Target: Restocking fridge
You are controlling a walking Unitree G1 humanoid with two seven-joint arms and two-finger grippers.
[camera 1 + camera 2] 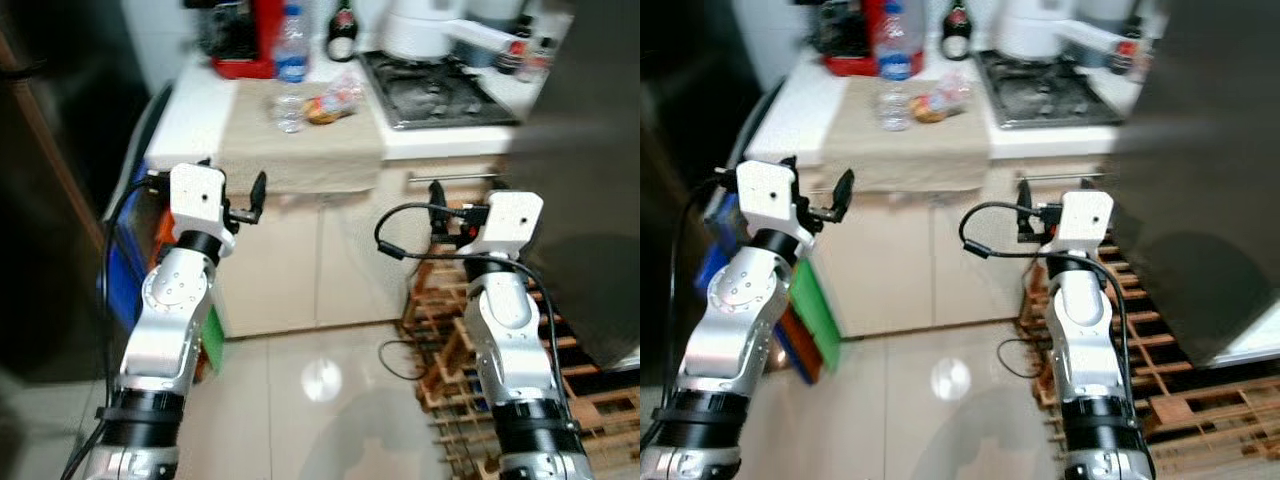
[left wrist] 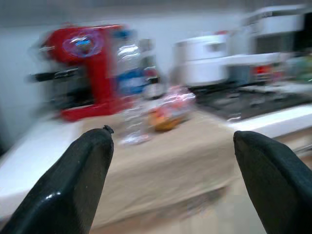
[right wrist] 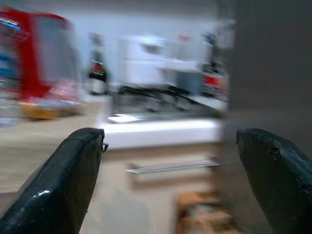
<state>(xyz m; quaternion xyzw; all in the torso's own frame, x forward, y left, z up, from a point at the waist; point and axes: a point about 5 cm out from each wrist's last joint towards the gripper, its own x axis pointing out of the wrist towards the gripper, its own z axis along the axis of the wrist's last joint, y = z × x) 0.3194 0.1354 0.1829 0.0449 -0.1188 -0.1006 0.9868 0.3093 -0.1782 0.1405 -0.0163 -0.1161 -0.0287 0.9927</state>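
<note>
At the far left stands a dark fridge [image 1: 45, 190], its door a blurred black surface beside the counter. The left gripper [image 2: 170, 180] is raised in front of the white counter [image 1: 190, 115], its two black fingers [image 2: 78, 180] spread wide with nothing between them. On the counter lies a beige cloth [image 1: 300, 145] that hangs over the front edge. At the back left of the counter is a red coffee machine [image 1: 245, 40], and just beside it a clear water bottle [image 1: 291, 45] with a blue label. On the cloth, near the bottle, lies a clear bag of food [image 1: 330, 103] with something orange inside; the blur hides what it is. Behind it stands a dark glass bottle [image 1: 343, 35]. Further right is a gas hob [image 1: 435, 90], with a white appliance [image 1: 420, 30] at its back. The right gripper [image 3: 170, 185] hangs in the air before the cupboard handle [image 3: 170, 167], fingers also held wide apart and empty. Below it, wooden pallets [image 1: 580, 400] lie on the shiny tiled floor [image 1: 320, 420]. A dark panel [image 1: 590, 180] fills the far right
</note>
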